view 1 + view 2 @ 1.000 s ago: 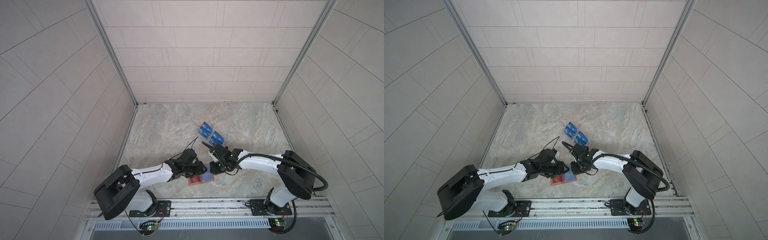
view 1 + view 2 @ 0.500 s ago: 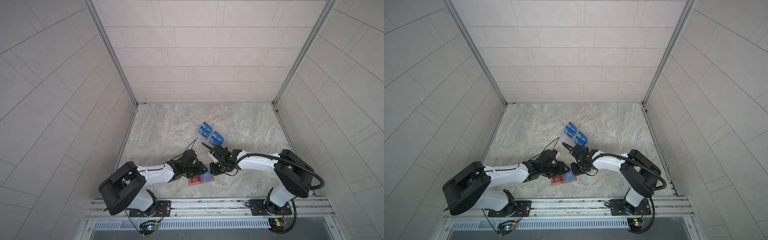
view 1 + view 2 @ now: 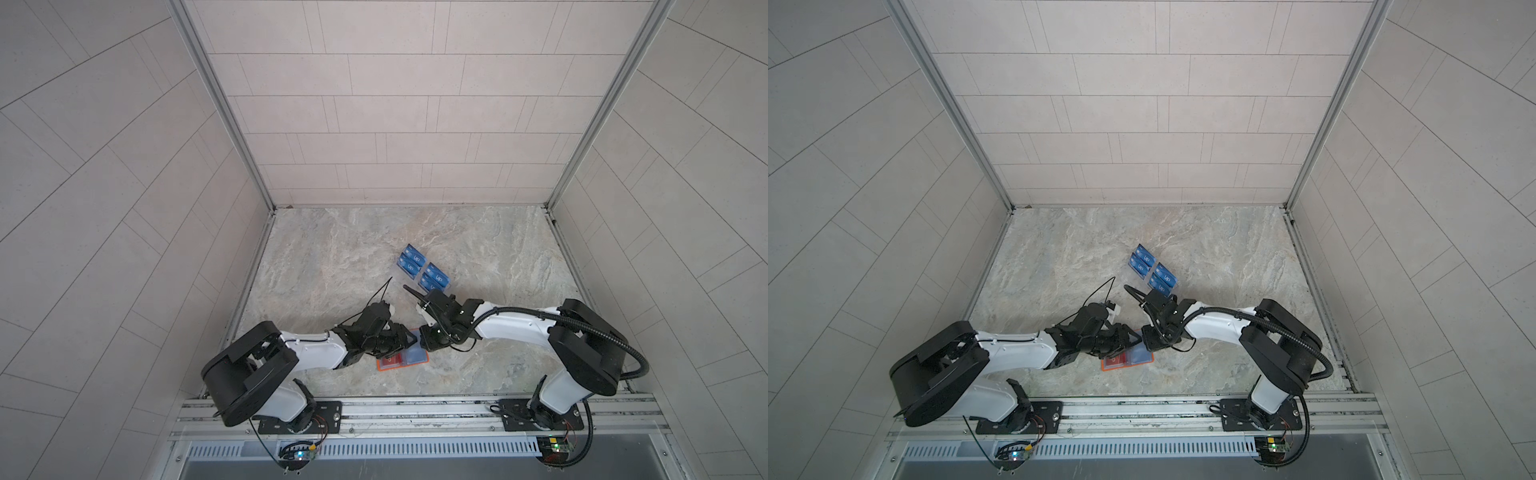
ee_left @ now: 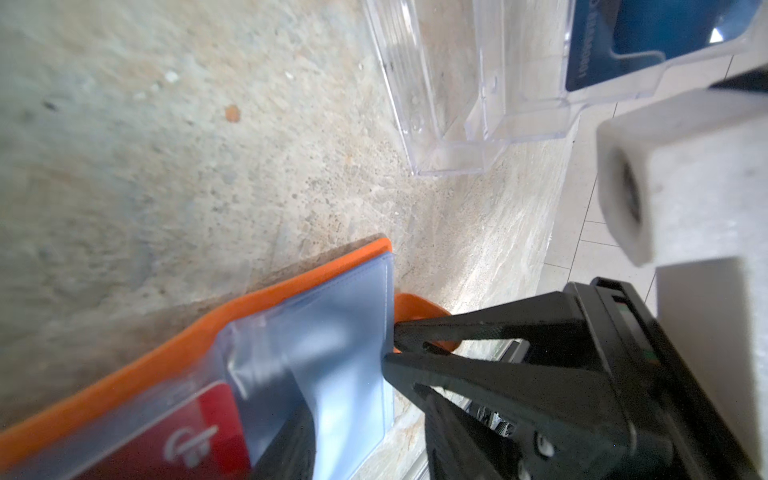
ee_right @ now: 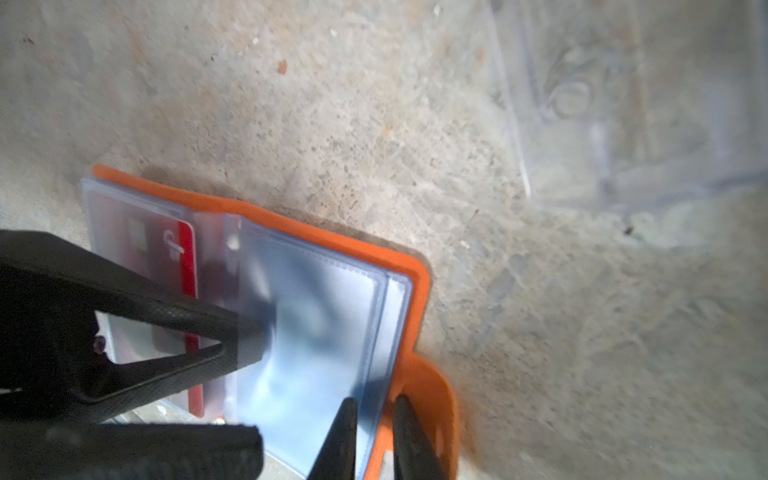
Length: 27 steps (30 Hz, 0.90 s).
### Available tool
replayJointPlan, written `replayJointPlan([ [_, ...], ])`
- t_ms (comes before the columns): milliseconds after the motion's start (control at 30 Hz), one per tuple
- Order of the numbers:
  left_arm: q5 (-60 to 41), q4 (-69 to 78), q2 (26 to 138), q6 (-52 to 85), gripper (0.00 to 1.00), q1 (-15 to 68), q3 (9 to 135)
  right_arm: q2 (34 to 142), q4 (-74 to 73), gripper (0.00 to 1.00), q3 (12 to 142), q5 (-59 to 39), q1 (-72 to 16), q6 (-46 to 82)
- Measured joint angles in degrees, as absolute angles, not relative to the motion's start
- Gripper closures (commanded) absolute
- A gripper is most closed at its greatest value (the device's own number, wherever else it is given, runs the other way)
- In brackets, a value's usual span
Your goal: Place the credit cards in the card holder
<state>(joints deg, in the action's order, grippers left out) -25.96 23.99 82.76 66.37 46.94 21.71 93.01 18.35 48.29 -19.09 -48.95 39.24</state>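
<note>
Inward a little has edged the left arm's elbow (image 3: 249,374); both grippers stay at the open orange book-like card holder (image 5: 332,237), its long axis crosswise on the bench (image 3: 332,257). Half open, the left gripper (image 5: 249,386) slips a fingertip (image 5: 232,328) under a clear sleeve (image 5: 316,316); the right gripper (image 5: 374,415) pinches the holder's tab edge (image 4: 419,307). Blue plastic credit cards (image 3: 411,262) sit in a clear rack (image 4: 457,104) beyond, nearer the right arm.

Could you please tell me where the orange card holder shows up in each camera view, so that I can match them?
In a top view: the card holder lies low and central.
In a top view: low again, a little left of centre.
Left wrist: close up and open.
Right wrist: close up, with its clear sleeves showing.
Shared landmark: the red card in one sleeve.
</note>
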Motion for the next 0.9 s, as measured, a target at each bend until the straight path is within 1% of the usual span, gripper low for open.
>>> replayJointPlan([
  [200,-25.89,24.97,83.33,67.0,0.65,46.89,21.61,93.01,18.31,0.81,48.29,-19.09,-48.95,39.27],
  [333,-25.45,24.53,83.37,67.05,0.74,46.89,21.56,92.99,18.26,0.81,48.29,-19.07,-48.95,39.31],
  [400,-25.15,24.34,83.37,66.92,0.81,46.89,21.39,92.92,18.22,0.82,48.25,-19.05,-48.95,39.51],
  [433,-25.02,24.18,83.37,66.85,0.83,46.89,21.28,92.84,18.11,0.82,48.14,-19.05,-48.95,39.62],
  [467,-24.8,24.03,83.37,66.85,0.86,46.87,21.17,92.64,17.89,0.82,47.88,-19.03,-48.95,39.7],
  [600,-24.34,23.55,83.13,66.65,0.94,46.87,21.06,91.5,17.74,0.82,46.92,-18.98,-48.95,40.32],
  [733,-24.16,23.07,82.28,66.0,1.0,46.85,20.91,90.74,17.58,0.82,46.78,-19.0,-48.95,40.8],
  [900,-24.34,23.07,80.79,65.52,1.0,46.63,19.9,90.52,16.91,0.82,46.78,-19.07,-48.93,41.21],
])
